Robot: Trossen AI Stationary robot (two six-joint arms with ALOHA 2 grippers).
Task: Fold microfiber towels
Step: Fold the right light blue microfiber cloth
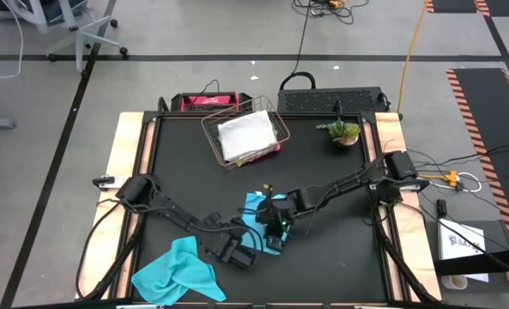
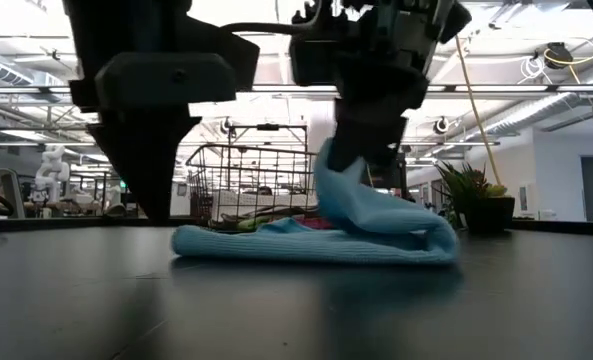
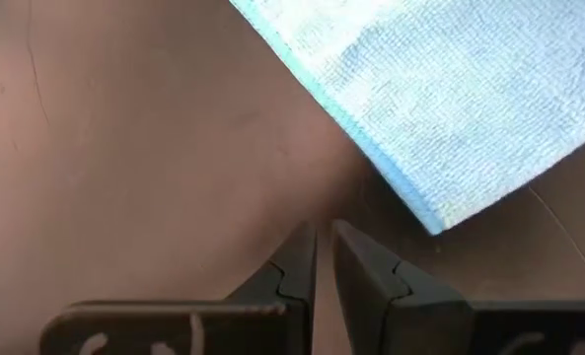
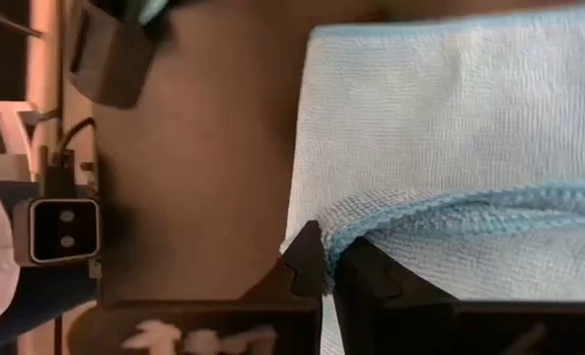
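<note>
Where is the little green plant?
In the high view, the potted plant sits at the table's far right corner, beside the wire basket holding folded towels.

Black table with wooden side edges.
On it lie two turquoise towels, a wire basket and a small plant.

Left wrist view: left gripper over bare dark table, fingers nearly together w/ thin gap, nothing btwn them. Turquoise towel lies flat just ahead; its folded edge runs diagonally, one corner near the fingertips, not touching.
</note>
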